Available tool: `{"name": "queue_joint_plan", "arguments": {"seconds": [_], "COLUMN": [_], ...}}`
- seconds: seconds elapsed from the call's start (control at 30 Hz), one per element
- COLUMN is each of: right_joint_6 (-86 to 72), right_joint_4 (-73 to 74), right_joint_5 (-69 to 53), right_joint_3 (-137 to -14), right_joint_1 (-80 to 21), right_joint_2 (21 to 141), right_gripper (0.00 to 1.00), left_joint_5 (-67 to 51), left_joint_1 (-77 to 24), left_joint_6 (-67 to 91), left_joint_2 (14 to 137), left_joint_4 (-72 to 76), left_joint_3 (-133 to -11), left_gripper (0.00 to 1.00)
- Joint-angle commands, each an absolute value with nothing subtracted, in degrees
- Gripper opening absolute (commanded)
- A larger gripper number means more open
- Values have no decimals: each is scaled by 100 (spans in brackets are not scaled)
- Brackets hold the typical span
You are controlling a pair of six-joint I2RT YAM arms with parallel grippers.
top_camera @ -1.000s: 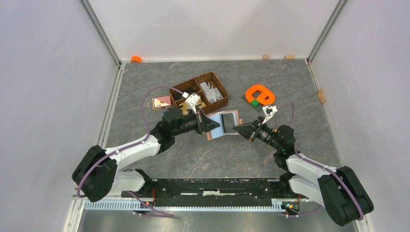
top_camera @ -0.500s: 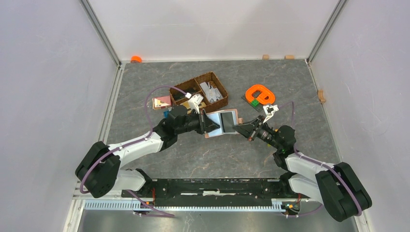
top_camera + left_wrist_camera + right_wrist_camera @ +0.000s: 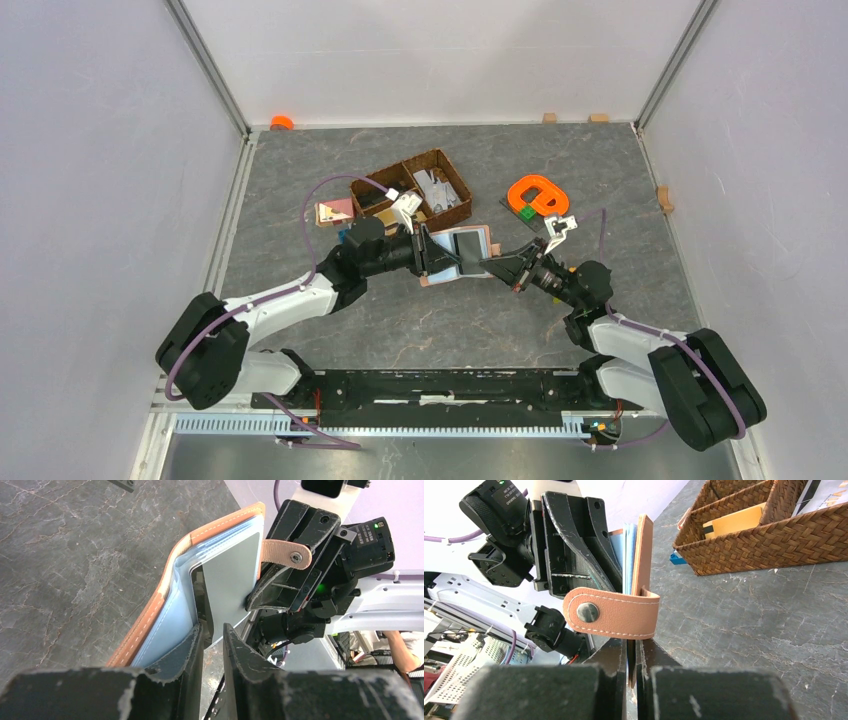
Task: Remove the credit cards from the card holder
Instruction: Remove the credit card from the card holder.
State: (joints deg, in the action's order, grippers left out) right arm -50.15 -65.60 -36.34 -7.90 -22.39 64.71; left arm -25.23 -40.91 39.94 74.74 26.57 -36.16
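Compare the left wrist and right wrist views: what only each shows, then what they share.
Left wrist only: the broad face of the pale card, in clear sleeves. Right wrist only: the wicker basket. Both: the tan card holder, its snap tab, the left gripper slightly parted at the card, and the right gripper shut on the cover.

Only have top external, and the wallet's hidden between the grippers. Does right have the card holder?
Observer: Yes. In right wrist, the right gripper is shut on the card holder's tan cover edge, just under the snap tab.
Operator: Left on a card?
Observer: Left wrist shows the pale grey card's lower edge between the fingers of the left gripper, jaws slightly apart.
Operator: More cards inside?
Observer: None I can make out; the light blue behind it is plastic sleeves, per left wrist.
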Motion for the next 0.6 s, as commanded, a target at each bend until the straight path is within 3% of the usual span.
{"name": "queue_joint_plan", "arguments": {"seconds": [0.0, 0.23, 0.57], "right_joint_6": [-5256, -5270, -5657], "right_joint_4": [-7329, -7313, -7845], "right_joint_5": [-3914, -3911, -4051], "right_joint_3": [-826, -825, -776], "right_joint_1": [-2294, -2294, -2294], "right_joint_2": [6461, 6425, 6601], "right_gripper": [0, 0, 0], "left_joint_5": [-2465, -2222, -2407], "left_joint_1": [-4078, -4070, -4011], "left_joint_6": [3948, 3912, 4064], "left_joint_2": [7440, 7346, 7448], "left_joint_4": [2885, 2718, 2879], "left_joint_3": [-3551, -3522, -3524], "left_gripper": [31, 45, 41]}}
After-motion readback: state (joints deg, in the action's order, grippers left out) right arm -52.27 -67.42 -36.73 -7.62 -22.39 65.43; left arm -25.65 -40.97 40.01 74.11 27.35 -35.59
